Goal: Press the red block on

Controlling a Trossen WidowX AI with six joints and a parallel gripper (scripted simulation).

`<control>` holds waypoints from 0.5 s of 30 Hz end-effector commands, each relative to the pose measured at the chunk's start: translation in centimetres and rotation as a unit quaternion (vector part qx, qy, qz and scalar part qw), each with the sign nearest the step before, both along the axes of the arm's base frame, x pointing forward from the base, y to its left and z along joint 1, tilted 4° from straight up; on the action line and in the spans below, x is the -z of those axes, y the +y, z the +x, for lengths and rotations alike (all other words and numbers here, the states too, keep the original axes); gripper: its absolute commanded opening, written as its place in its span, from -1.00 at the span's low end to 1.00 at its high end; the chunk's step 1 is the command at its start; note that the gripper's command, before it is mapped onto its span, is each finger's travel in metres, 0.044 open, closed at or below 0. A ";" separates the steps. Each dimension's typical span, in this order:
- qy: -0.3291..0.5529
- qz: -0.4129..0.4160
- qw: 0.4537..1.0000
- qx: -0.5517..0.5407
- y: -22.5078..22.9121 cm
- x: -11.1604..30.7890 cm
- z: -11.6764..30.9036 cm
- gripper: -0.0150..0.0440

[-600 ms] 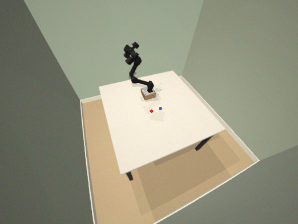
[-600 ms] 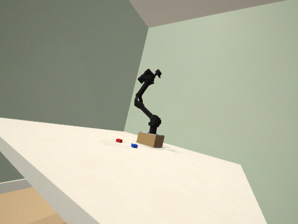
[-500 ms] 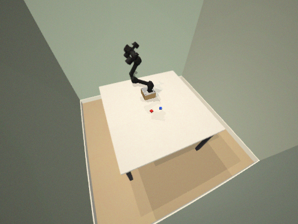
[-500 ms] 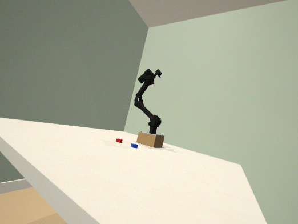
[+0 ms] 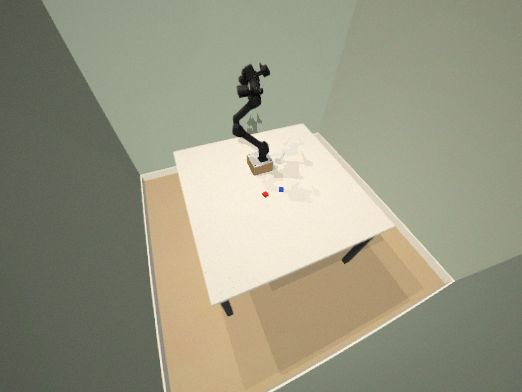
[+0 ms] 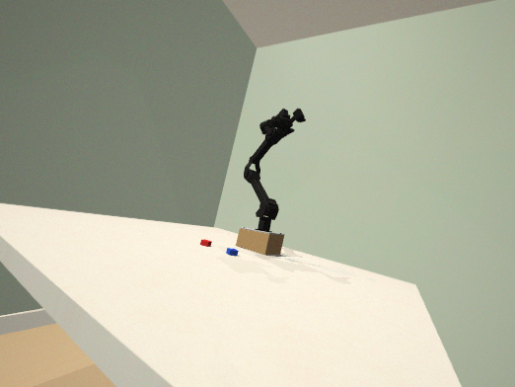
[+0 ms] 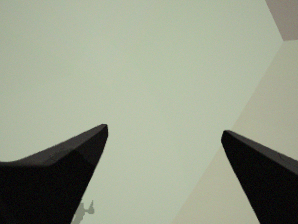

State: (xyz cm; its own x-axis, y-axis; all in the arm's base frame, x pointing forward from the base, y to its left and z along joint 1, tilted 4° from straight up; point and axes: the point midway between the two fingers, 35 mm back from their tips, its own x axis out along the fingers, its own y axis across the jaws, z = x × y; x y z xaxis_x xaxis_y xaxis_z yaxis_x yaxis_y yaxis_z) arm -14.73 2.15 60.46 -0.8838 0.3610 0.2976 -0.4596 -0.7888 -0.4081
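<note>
Claw [image 7: 164,132] spread wide with nothing in it, high above the table [image 5: 235,240] [image 6: 306,316], presumably because the pick has yet to begin. Below, the arm stands on a wooden box [image 5: 263,169] [image 6: 253,241], probably there to raise its reach. Smallest, the red block [image 5: 265,194] [image 6: 205,243] and blue block [image 5: 281,189] [image 6: 232,252] lie apart near mid-frame from the top, lower left of the box in the exterior view, likely spaced for gripping.

Blocks: no lettering you can make out on either one, sorry
Table: nothing you can read there
Arm and its box: no brand or number legible to you
Walls: no signs you can read
</note>
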 end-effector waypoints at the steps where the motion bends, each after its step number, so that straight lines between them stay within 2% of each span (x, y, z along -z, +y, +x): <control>1: 0.044 -0.017 0.998 0.049 4.4 -0.8 2.3 1.00; 8: 0.124 -0.041 0.977 0.170 12.0 -1.0 8.6 1.00; 15: 0.191 -0.067 0.931 0.305 17.8 0.6 17.0 1.00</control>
State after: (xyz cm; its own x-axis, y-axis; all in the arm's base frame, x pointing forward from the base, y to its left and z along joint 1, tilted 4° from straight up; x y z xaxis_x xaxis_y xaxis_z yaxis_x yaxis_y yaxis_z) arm -1.14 17.88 60.85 -0.4478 0.7619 0.4680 -0.8842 -0.4551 -0.1051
